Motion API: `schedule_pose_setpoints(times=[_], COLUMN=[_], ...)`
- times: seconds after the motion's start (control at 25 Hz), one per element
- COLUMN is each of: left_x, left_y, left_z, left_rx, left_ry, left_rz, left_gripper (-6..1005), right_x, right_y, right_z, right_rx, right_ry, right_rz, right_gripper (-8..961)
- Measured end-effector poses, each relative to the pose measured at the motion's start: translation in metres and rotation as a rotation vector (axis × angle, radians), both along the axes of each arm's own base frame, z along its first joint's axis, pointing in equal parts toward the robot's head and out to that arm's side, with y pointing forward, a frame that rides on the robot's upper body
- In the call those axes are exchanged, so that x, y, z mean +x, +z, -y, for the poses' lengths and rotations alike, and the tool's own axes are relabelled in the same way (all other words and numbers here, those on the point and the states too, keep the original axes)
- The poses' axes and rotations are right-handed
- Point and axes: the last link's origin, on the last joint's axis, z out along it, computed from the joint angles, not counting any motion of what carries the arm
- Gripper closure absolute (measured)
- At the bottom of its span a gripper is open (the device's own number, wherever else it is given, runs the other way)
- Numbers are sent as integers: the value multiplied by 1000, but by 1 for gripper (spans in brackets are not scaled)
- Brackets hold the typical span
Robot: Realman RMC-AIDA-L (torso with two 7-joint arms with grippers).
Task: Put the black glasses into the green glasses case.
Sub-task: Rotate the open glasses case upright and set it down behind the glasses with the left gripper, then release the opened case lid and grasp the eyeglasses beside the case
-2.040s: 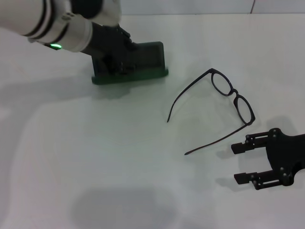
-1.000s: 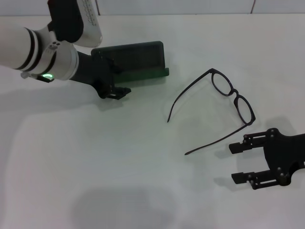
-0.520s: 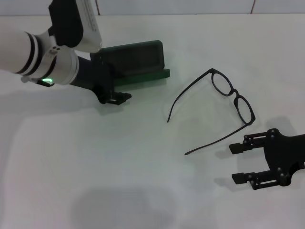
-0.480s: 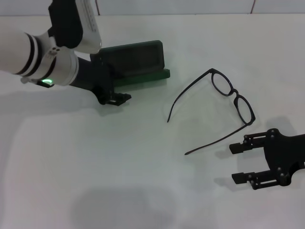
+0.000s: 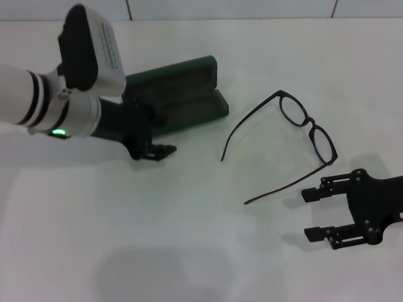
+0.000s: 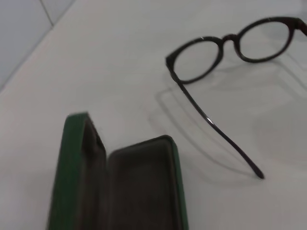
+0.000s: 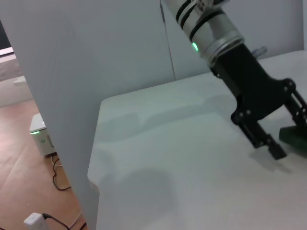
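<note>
The green glasses case [image 5: 186,100] lies open at the back of the white table, its lid leaning back and its dark lining showing. It also shows in the left wrist view [image 6: 139,191]. The black glasses [image 5: 308,129] lie unfolded to the right of the case, temple arms pointing toward me; the left wrist view [image 6: 230,43] shows them too. My left gripper [image 5: 154,152] is open and empty, at the case's left end, one finger over the case and the other in front of it. My right gripper [image 5: 310,214] is open and empty, just in front of the glasses' right temple arm.
The white table [image 5: 189,239] is bare in front of me. The right wrist view shows the table's left edge [image 7: 96,177], a grey wall panel [image 7: 86,72] beside it and floor with cables below.
My left gripper has let go of the case and drawn back toward me. The case was already open, tipped back; its base has come down toward the front, and the case turned a little. The right gripper has hardly moved.
</note>
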Motion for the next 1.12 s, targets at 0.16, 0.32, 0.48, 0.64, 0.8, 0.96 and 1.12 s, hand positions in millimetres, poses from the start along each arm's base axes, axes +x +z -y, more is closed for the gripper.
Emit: schedule_pose_setpoints(times=[0.16, 0.32, 0.48, 0.64, 0.8, 0.96, 1.12], left_x=[-7, -3, 3, 1, -16, -43, -60], left_y=[-5, -4, 3, 17, 33, 38, 33], left_z=[4, 4, 5, 18, 37, 63, 85], left_rx=[-16, -9, -23, -74, -58, -37, -56], left_ry=[13, 13, 7, 56, 119, 169, 198], left_rz=[0, 29, 68, 159, 294, 377, 402], left_gripper=[405, 404, 404, 404, 393, 371, 326], right_x=[-1, -1, 0, 0, -4, -11, -19], right_y=[0, -1, -1, 1, 10, 29, 54], right_z=[-1, -1, 0, -1, -11, -26, -51], right_rx=[-3, -2, -3, -12, 10, 45, 50], right_ry=[-4, -5, -11, -49, -128, -225, -376], right_rz=[1, 0, -1, 0, -23, -41, -3], right_gripper=[377, 379, 381, 383, 385, 387, 389])
